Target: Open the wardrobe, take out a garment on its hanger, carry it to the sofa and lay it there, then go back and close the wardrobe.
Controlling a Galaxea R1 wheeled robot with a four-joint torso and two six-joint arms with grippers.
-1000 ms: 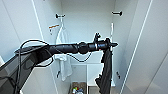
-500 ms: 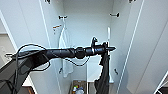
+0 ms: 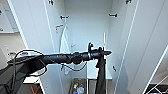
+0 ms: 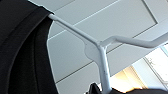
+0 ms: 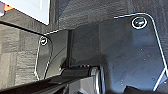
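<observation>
Jaws of the left gripper [image 3: 106,52] sit at the end of the outstretched left arm [image 3: 62,58], in front of the open wardrobe [image 3: 87,30]. Whether they are apart or together cannot be told from these views, though the thin white hanger [image 4: 100,50] stands right at them: in the left wrist view its stem rises from the dark gripper parts at the picture's edge and branches into two white bars. One bar runs into the black T-shirt [image 4: 22,50], whose dark fabric covers that side of the view. In the head view the same black T-shirt [image 3: 100,75] hangs straight down from just beneath the gripper tip as a narrow dark drape, and a short white piece of the hanger [image 3: 104,40] shows above the tip.

Further out, both wardrobe doors stand wide open, with the plain white interior behind the arm. A white shirt [image 3: 65,47] hangs inside on the left side, below a small dark rail bracket [image 3: 63,17]; a matching bracket [image 3: 113,15] sits on the right inner wall. At the wardrobe's foot there is a container of small mixed items [image 3: 78,88], too blurred to name. Black cables [image 3: 25,53] loop over the arm near its base.

The right wrist view looks down past the robot's dark plate at grey carpet [image 5: 15,62] and the corner of a white panel [image 5: 30,10].
</observation>
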